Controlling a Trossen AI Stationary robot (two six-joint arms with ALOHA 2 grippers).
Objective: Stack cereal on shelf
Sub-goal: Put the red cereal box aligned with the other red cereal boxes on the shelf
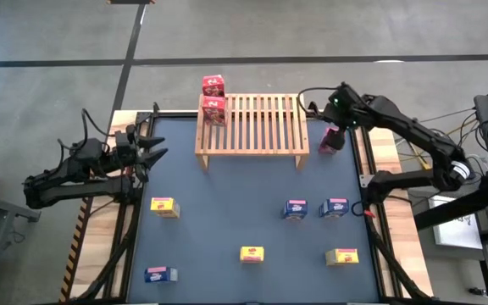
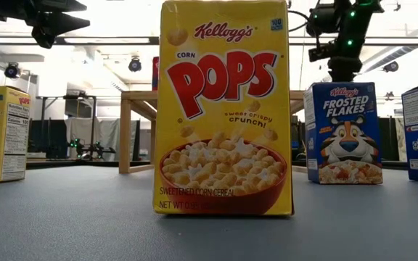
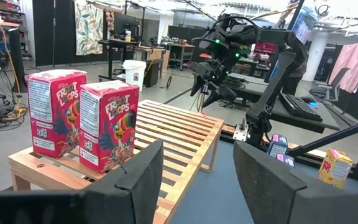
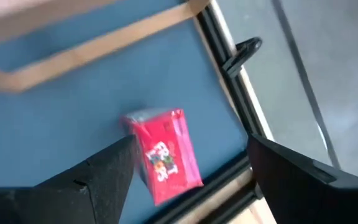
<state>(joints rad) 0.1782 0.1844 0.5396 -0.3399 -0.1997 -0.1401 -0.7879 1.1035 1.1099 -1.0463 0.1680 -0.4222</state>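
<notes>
Two small red Froot Loops cereal boxes (image 1: 213, 97) stand upright, side by side, at the left end of the light wooden slatted shelf (image 1: 261, 123), which sits at the far side of the blue-topped bench (image 1: 227, 229).

A third red cereal box (image 4: 163, 155) lies on the bench just beside the shelf's right end, near the bench rail. The right hand (image 4: 188, 168) hangs above it, fingers spread wide, empty, with the box framed between them in the right wrist view.

The left hand (image 1: 155, 146) sits at the bench's left edge, well apart from the shelf, facing the two shelved boxes. Its fingers (image 3: 138, 180) stand apart with nothing between them.

On the near half of the bench: three yellow Corn Pops boxes (image 1: 164, 206) and three blue Frosted Flakes boxes (image 1: 295, 209), scattered, untouched.

Step in hand, by my reading: picking the last red box. Two of nine shelved.

Next move calls for the right hand to drop straight over the box, close across its narrow faces, then lift clear of the shelf's edge before carrying it next to the other reds.
</notes>
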